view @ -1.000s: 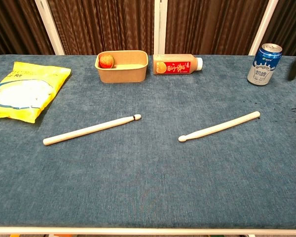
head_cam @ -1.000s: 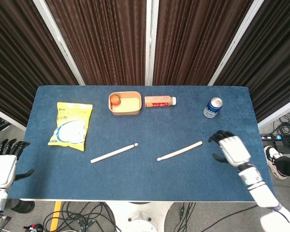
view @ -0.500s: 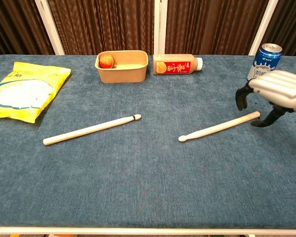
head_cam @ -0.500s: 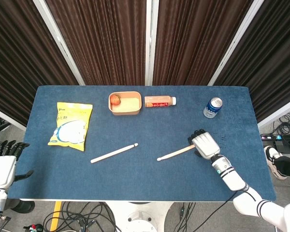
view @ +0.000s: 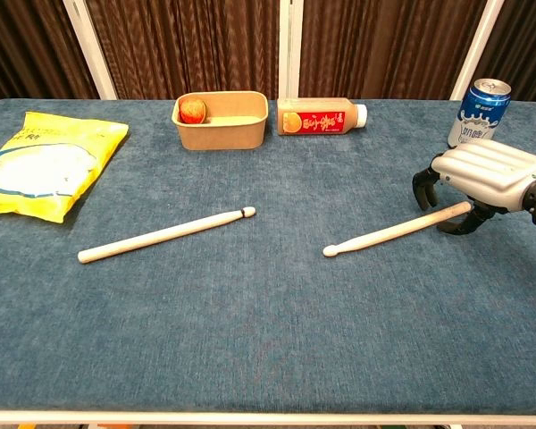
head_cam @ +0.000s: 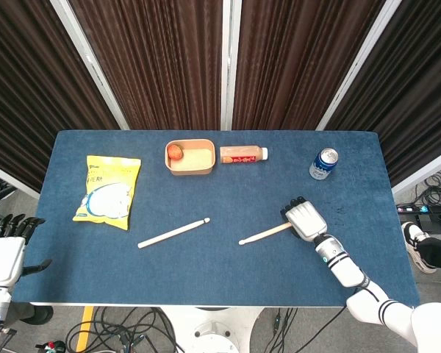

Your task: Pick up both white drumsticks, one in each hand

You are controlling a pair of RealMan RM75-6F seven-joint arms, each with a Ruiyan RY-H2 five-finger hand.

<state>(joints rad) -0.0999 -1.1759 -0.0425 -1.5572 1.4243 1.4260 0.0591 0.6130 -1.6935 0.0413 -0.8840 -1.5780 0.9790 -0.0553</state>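
Drumsticks lie apart on the blue table (head_cam: 73,147), both flat on the cloth; the left drumstick (head_cam: 173,232) rests at lower centre-left, untouched, and the right drumstick (head_cam: 268,232) angles up toward the right robot hand (head_cam: 304,219). That hand arches over the stick's butt end with fingers spread and curled downward on either side of it — in the chest view the right robot hand (view: 482,179) straddles the wood without yet clamping, holding nothing, which reads as a pre-grasp posture chosen so the fingers can close around the thick end. The left robot hand (head_cam: 6,250) sits at the lower left edge of the frame, off the table corner, fingers apart and empty — well away from its stick; it appears to be waiting its turn.

Carpet-like blue fabric covers the table, likely enough friction to stop a stick rolling; along the far side sit a yellow snack bag (head_cam: 108,191), a tan box (head_cam: 190,157) with a small apple (head_cam: 175,152) inside, a bottle lying on its side (head_cam: 243,154), and a blue can (head_cam: 323,163); dark pleated curtains with pale frame bars close the room behind.
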